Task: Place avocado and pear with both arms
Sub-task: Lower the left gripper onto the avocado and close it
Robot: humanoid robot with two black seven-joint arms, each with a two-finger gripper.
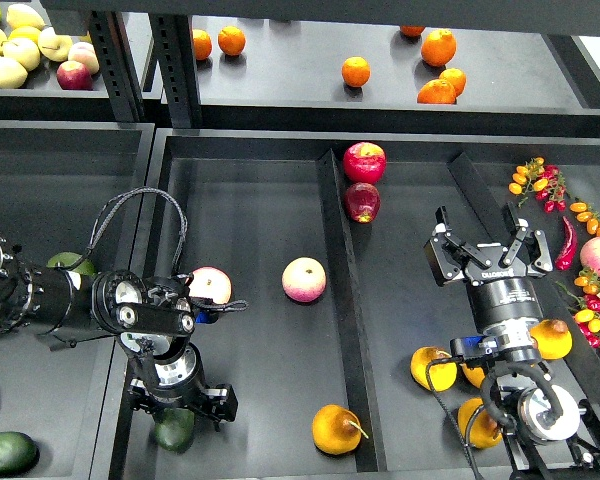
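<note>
Early on: left claw pointing down at the avocado, grip can't tell, right claw spread wide & empty, pear lying loose in middle tray, both fruits unplaced.

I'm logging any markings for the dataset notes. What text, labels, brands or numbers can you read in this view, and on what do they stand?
Right gripper: a short line of pale lettering on its black body, the brand name Robotiq, upside down.
Left gripper: no text visible.
Fruit, trays and shelf: no stickers, labels, numbers or signs that can be read.
</note>
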